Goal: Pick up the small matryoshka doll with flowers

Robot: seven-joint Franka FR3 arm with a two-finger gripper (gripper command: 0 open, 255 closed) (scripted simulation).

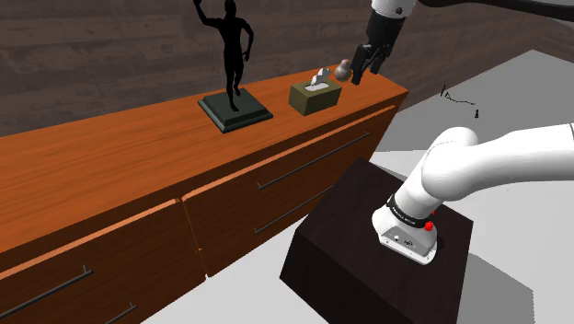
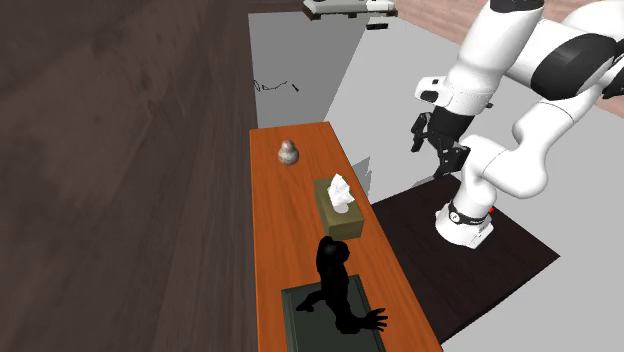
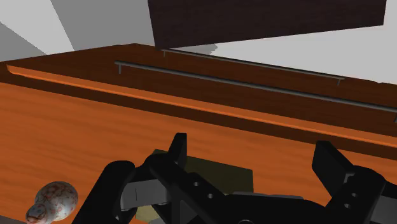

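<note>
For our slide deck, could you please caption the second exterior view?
Open end effector hovers near the dresser bearing a small doll, tissue box and black figurine.

Small matryoshka doll [image 2: 288, 152]: rounded, two-lobed body, pale grey-brown, mottled with reddish flower pattern. Stands upright, free, on orange wooden worktop [image 2: 290, 235] near its far end. Upper middle of second exterior view, upper right-centre of shoulder view.

The doll [image 3: 54, 200] is grey with reddish mottling, the tissue box [image 2: 329, 217] olive, the figurine [image 1: 231, 57] black.
</note>
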